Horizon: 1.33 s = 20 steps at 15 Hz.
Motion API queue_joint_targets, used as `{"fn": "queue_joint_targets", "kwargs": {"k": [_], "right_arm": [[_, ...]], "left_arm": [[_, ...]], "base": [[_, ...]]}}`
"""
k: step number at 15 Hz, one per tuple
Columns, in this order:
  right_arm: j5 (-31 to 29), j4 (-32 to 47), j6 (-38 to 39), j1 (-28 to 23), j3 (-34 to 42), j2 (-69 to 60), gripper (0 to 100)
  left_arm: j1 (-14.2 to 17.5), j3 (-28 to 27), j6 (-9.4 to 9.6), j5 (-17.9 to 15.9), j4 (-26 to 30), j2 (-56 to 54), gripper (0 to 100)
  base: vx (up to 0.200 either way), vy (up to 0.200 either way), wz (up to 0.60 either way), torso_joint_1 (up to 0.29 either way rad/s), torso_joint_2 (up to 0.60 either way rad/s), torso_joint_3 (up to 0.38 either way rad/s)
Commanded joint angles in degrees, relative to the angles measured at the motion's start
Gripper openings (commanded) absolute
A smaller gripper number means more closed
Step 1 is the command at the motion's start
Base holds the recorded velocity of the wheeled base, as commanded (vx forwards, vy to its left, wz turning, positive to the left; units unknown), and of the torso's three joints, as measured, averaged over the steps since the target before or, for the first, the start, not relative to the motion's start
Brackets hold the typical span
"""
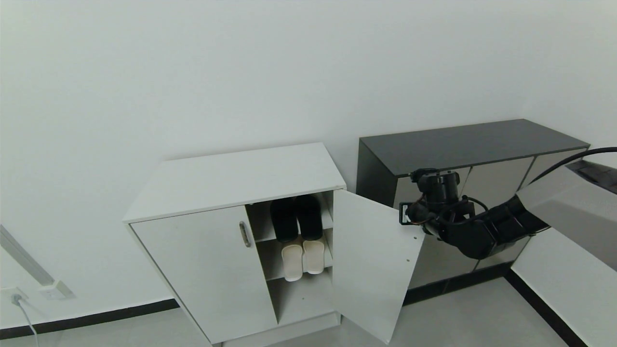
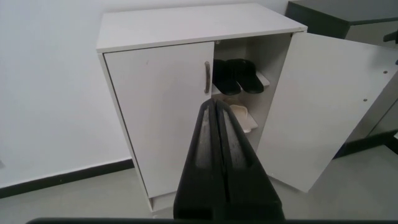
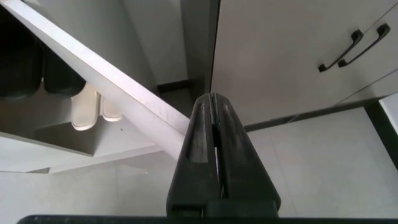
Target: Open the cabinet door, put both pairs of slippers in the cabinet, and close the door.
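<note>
The white cabinet point(image 1: 231, 178) has its right door point(image 1: 371, 255) swung open and its left door point(image 1: 207, 270) closed. Inside, black slippers point(image 1: 296, 219) lie on the upper shelf and white slippers point(image 1: 302, 258) on the shelf below. My right gripper point(image 1: 406, 215) is shut at the open door's outer edge. The right wrist view has that gripper point(image 3: 214, 97) right by the door's edge point(image 3: 118, 84), with both pairs of slippers beyond it. My left gripper point(image 2: 215, 103) is shut and empty, held back in front of the cabinet and pointing at its middle.
A dark-topped sideboard point(image 1: 462, 140) stands right of the cabinet, close behind the open door. A white counter point(image 1: 569, 270) runs along the right. A wall socket with a cable point(image 1: 14, 296) is low on the left. Bare floor lies in front of the cabinet.
</note>
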Motion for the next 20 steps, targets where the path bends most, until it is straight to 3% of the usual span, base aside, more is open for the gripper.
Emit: {"fn": "queue_joint_targets", "kwargs": {"k": [1, 10, 20], "right_arm": [[0.0, -0.1, 0.0, -0.1, 0.1, 0.6, 0], [0.0, -0.1, 0.0, 2.2, 2.3, 0.3, 0], [0.1, -0.2, 3.4, 16.6, 9.5, -4.6, 0]], "left_arm": [[0.0, 0.0, -0.04, 0.0, 0.0, 0.0, 0], [0.0, 0.0, -0.13, 0.1, 0.0, 0.0, 0], [0.0, 0.0, -0.22, 0.1, 0.0, 0.0, 0]], "base": [[0.0, 0.0, 0.0, 0.0, 0.0, 0.0], [0.0, 0.0, 0.0, 0.0, 0.0, 0.0], [0.0, 0.0, 0.0, 0.0, 0.0, 0.0]]}}
